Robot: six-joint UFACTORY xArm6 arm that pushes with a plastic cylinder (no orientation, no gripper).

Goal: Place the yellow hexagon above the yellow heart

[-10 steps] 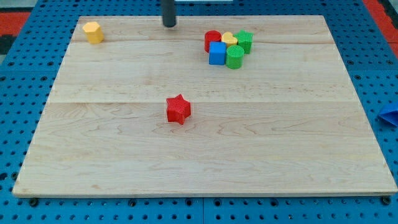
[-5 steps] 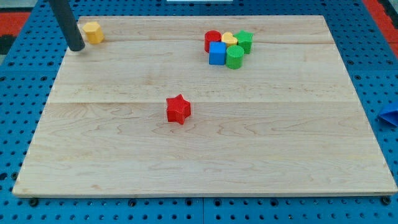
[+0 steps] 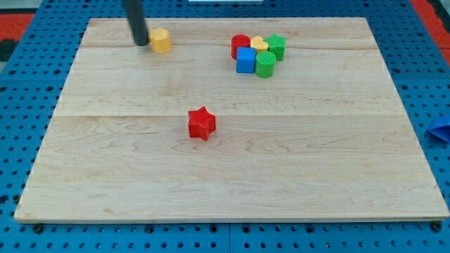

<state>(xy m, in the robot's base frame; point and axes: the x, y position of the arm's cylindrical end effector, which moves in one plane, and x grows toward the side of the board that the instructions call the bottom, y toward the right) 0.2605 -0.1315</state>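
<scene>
Pale, smooth matt wooden board [image 3: 232, 176]

Blocks: two yellow [image 3: 161, 41], two red [image 3: 202, 123], two green [image 3: 266, 64], two blue [image 3: 245, 60].

We have a single view, looking down at a slant from beyond the near edge of the wooden board [image 3: 232, 176], so its far edge sits narrower at the frame's top. It stands back enough to hold the whole board, with blue pegboard [image 3: 21, 140] around it.
</scene>
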